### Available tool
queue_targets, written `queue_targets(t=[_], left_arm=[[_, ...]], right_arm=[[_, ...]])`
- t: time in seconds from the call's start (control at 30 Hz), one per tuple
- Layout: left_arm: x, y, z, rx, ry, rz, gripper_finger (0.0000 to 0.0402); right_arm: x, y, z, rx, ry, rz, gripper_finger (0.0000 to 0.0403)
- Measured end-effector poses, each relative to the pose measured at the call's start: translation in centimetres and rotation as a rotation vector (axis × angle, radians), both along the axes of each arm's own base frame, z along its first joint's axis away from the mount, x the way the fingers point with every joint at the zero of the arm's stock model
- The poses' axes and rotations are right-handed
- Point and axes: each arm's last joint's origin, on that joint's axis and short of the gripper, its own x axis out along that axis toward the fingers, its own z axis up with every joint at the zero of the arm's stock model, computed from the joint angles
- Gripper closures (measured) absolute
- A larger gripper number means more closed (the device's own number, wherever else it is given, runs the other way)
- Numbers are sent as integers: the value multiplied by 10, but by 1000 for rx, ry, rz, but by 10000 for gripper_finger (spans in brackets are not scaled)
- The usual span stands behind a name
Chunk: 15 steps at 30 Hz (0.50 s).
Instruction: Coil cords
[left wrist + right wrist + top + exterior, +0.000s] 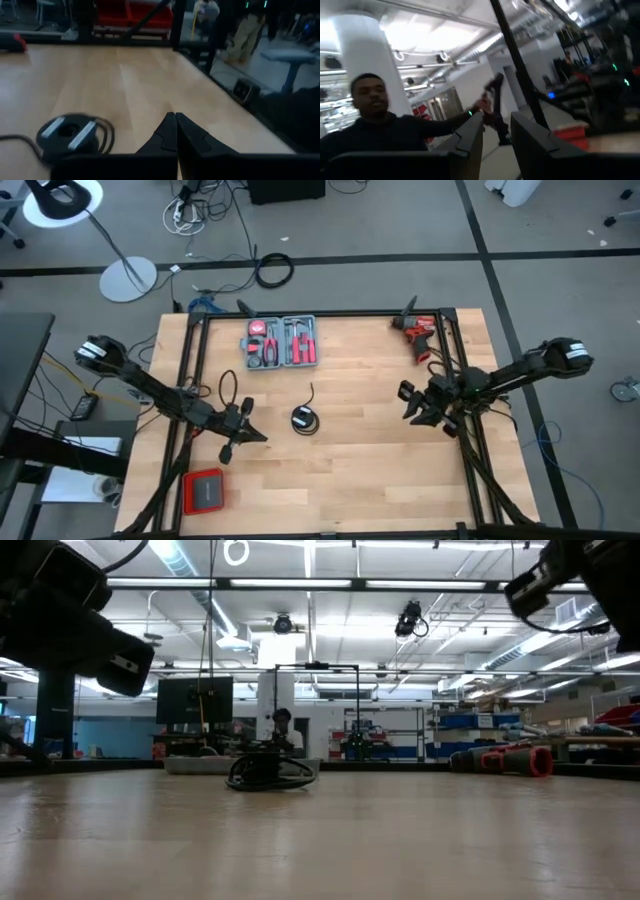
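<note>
The black cord [305, 419] lies wound in a small flat coil on the wooden table near its middle. One loose end [312, 390] trails toward the far edge. In the low view the coil [270, 772] rests flat on the tabletop. The left wrist view shows it [75, 136] with white bands across its top. My left gripper [260, 437] hangs shut just left of the coil, its tips [175, 117] apart from it. My right gripper [408, 406] is open at the table's right, well away from the cord; its fingers [497, 120] tilt up toward the room.
A grey tool case [281, 342] with red-handled tools lies at the far edge, and a red drill [418, 332] lies at the far right. A red-rimmed box [205, 490] sits at the near left corner. A person [375, 125] shows beyond the table.
</note>
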Motion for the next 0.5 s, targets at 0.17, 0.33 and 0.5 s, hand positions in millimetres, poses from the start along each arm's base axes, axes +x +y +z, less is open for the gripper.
queue_targets(t=[0.17, 0.33, 0.5], left_arm=[[-9, 4, -7, 63, 127, 0, 401], [-17, 9, -13, 114, 228, 0, 401], [-26, 13, -13, 136, 272, 1, 401]], right_arm=[[-18, -2, 20, 19, -166, 6, 298], [-36, -5, 34, 36, -305, 6, 299], [-49, -6, 41, 45, -369, 7, 298]])
